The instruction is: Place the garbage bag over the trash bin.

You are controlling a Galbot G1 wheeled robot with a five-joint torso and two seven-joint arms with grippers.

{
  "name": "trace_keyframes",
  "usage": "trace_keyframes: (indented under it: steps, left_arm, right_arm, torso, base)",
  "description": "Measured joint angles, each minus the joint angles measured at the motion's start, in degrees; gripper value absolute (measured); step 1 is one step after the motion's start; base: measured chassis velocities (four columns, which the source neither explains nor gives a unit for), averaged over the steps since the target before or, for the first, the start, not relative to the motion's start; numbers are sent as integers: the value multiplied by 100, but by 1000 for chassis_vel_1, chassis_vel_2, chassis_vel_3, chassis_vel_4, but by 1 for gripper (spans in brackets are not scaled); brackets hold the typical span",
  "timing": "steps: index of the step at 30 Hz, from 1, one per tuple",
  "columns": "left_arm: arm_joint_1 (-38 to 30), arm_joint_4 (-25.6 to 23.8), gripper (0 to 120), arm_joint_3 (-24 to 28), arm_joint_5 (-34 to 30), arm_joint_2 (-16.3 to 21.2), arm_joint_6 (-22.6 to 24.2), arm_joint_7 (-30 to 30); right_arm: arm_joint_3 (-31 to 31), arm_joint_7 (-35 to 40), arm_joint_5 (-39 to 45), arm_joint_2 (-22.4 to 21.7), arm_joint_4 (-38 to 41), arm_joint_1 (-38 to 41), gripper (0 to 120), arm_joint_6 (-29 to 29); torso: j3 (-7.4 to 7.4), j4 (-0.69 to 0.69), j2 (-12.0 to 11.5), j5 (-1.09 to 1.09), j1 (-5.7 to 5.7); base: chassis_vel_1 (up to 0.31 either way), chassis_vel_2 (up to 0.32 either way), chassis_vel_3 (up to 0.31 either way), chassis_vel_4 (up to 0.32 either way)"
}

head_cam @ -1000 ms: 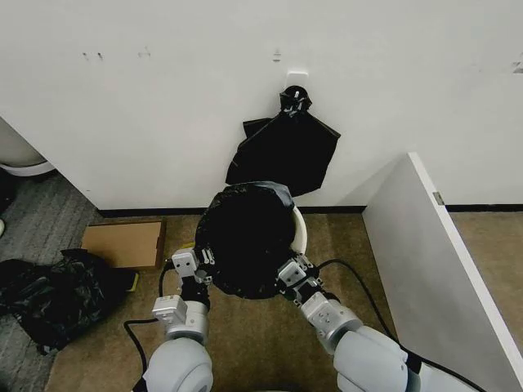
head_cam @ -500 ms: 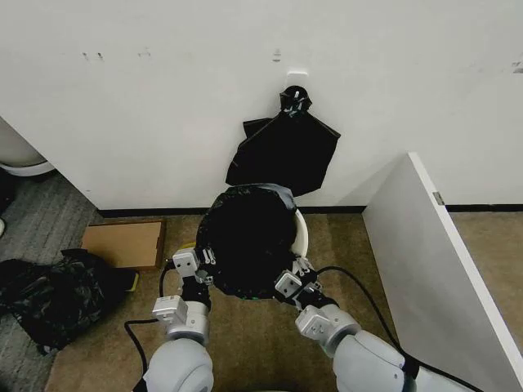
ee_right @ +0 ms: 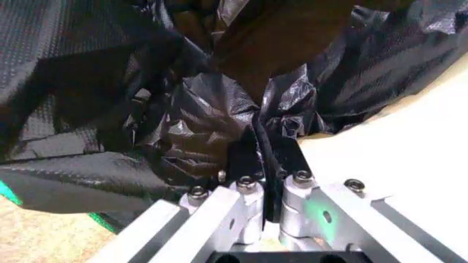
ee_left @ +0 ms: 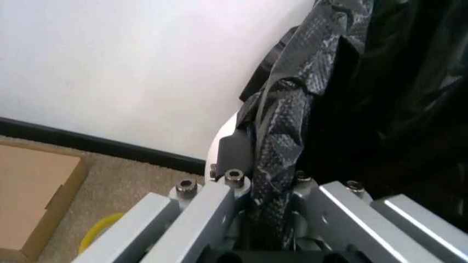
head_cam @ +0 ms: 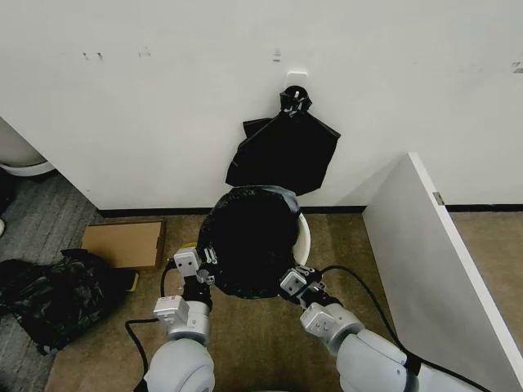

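Garbage bag [head_cam: 248, 241] drapes over the trash bin [head_cam: 303, 237] on the floor by the wall. Left gripper [head_cam: 204, 267] clenches the film at the near-left rim; right gripper [head_cam: 296, 278] pinches it near-right, having edged slightly back toward the bin since half a second ago.

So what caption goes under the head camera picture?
Both grippers, left and right, hold the garbage bag stretched over the trash bin.
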Motion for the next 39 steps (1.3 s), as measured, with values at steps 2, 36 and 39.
trace_keyframes:
  steps: [2,36,39]
  left_arm:
    - [-1,39,0,-9,5,0,-7,-8]
    - [45,-29,0,-79,108,-40,-81,-97]
    - [32,-29,0,-69,130,-46,-87,-82]
  right_arm:
    - [28,56,165,64,59,-12,0,-1]
    - [157,152,55,81,394,-156,56,-4]
    - [153,118,-144,40,312,-168,68,-4]
  torso:
    - [0,0,0,0,0]
    - [0,0,0,0,0]
    - [0,0,0,0,0]
  base:
    - [0,0,0,0]
    - [0,0,0,0]
    - [0,0,0,0]
